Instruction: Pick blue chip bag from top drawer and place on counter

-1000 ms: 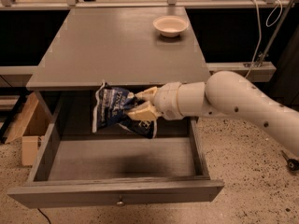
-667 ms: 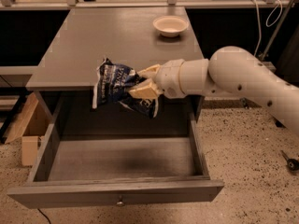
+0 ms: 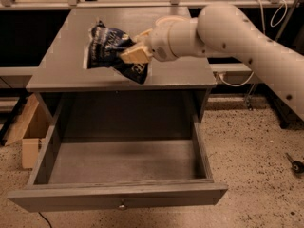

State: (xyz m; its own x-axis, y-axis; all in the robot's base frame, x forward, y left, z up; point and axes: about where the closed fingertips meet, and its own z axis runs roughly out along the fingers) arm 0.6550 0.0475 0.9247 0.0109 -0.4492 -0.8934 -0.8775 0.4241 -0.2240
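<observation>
Hand [image 3: 133,57] is over the front half of the worktop [image 3: 57,68], a bit left of centre, with its fingers [image 3: 138,52] clamped shut on the blue chip bag [image 3: 105,45]. Tan pads pinch the bag's right side, so the grip is on one edge, not across the middle. Bag is crumpled and tilted, white lettering partly visible. Most of it sticks out to the left of the hand, with one dark corner drooping below the fingers toward the worktop's front edge. Bag looks lifted off the surface; can't tell whether that low corner touches the worktop. It is fully out of the top drawer [image 3: 123,160] and above worktop level. Arm [image 3: 237,30] comes in from the right, thick and white, with a round wrist section right behind the hand, crossing the worktop's right rear part. Top drawer is pulled wide open beneath the worktop's front edge, its grey wood-grain floor in view. Its flat front panel is nearest the camera, with one small round metal knob [image 3: 122,205] at centre. Light wooden pieces sit on the speckled floor [image 3: 256,146] just left of the cabinet, beside the drawer's left wall. Small dark object [image 3: 295,165] lies on the floor at far right, well apart from the cabinet, too small to identify. Cables [image 3: 280,8] hang behind the arm at upper right.
</observation>
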